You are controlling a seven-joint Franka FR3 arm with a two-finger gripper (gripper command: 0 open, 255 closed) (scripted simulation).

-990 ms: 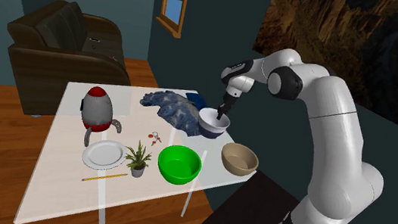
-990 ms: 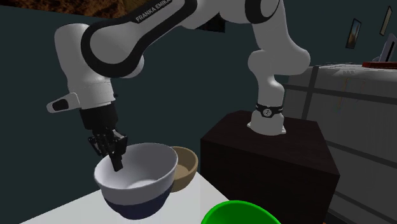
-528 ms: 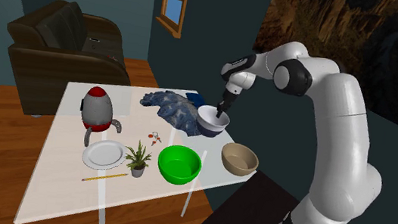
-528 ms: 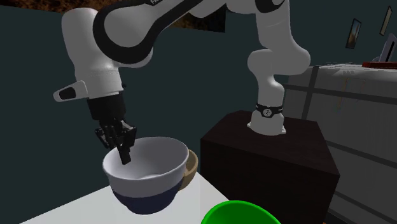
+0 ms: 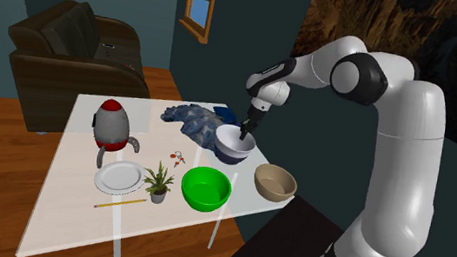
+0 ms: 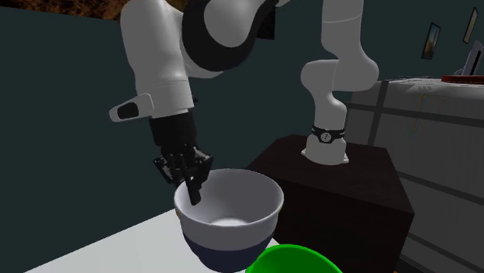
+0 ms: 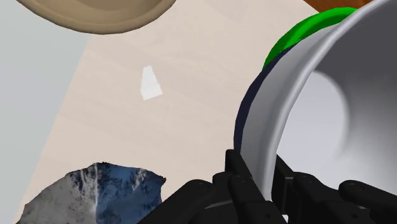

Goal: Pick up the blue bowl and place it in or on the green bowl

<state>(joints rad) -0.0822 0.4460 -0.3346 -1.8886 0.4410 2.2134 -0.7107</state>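
The blue bowl (image 5: 232, 143), white inside with a dark blue base, hangs above the table, gripped by its rim. My black gripper (image 5: 247, 130) is shut on that rim, one finger inside and one outside, as the wrist view shows at the gripper (image 7: 266, 184) and bowl (image 7: 299, 121). In the second exterior view the gripper (image 6: 191, 188) holds the bowl (image 6: 229, 213) just above and beside the green bowl (image 6: 295, 260). The green bowl (image 5: 206, 187) sits on the table near its front edge, below the carried bowl and towards the shoulder view's left; its rim (image 7: 305, 28) peeks past the held bowl.
A tan bowl (image 5: 274, 182) sits to the right of the green one. A crumpled blue-grey cloth (image 5: 197, 122), a toy rocket (image 5: 113, 125), a white plate (image 5: 119, 175), a small potted plant (image 5: 158, 182) and a pencil (image 5: 119, 203) lie on the white table (image 5: 69, 220).
The arm has carried the bowl leftwards in the shoulder view, away from the tan bowl and closer to the green bowl. The grip on the rim is unchanged.
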